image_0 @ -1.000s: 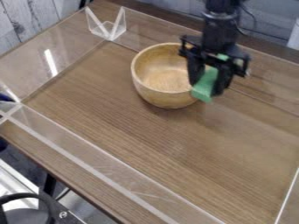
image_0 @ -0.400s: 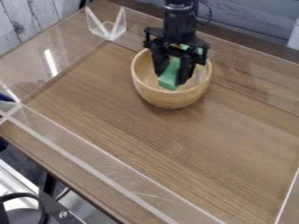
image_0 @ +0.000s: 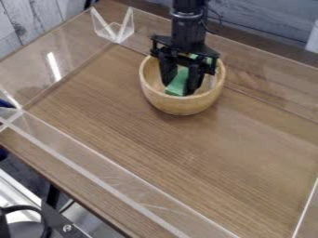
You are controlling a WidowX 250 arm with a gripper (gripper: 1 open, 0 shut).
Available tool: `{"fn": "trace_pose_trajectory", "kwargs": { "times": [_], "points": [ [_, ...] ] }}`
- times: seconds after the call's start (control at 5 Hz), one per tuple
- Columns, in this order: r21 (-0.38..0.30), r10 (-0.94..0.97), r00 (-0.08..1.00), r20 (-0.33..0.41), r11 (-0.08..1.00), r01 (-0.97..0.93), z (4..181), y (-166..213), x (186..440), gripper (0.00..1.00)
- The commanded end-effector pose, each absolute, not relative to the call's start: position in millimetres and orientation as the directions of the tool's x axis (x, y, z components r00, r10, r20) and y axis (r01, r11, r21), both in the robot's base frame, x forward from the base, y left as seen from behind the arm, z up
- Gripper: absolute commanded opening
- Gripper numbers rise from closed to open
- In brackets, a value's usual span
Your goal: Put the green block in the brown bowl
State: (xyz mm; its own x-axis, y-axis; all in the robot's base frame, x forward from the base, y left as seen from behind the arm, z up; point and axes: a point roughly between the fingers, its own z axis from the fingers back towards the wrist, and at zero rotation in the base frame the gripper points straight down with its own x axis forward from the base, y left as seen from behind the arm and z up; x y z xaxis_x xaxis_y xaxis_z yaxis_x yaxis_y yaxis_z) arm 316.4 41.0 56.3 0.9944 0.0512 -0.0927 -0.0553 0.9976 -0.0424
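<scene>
Pinching the green block (image_0: 180, 79) upright in my gripper (image_0: 183, 84) over the brown bowl (image_0: 183, 98), I risk it tipping onto the rim and bouncing out if released carelessly

Brown wood-grain tabletop (image_0: 162, 153) filling most of view. Clear acrylic wall (image_0: 87, 177) running along tabletop edges, catching glare at 9 o'clock. Small clear folded plastic stand (image_0: 113, 24) sitting at 11 o'clock near far corner. Black cable loop (image_0: 22, 221) lying off table at 7 o'clock, partly cropped.
</scene>
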Motion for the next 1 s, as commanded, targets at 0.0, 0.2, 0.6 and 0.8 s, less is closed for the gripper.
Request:
{"fn": "trace_pose_trajectory", "kwargs": {
  "times": [0.0,0.2,0.6,0.8],
  "points": [
    [-0.034,0.062,0.997,-0.041,0.997,-0.064,69.1,46.8,324.3,0.00],
    [-0.035,0.064,0.997,-0.044,0.997,-0.065,67.5,47.1,324.0,0.00],
    [-0.041,0.067,0.997,-0.038,0.997,-0.069,71.5,46.9,323.1,0.00],
    [-0.046,0.069,0.997,-0.031,0.996,-0.071,75.9,46.5,322.6,0.00]
  ]
}}
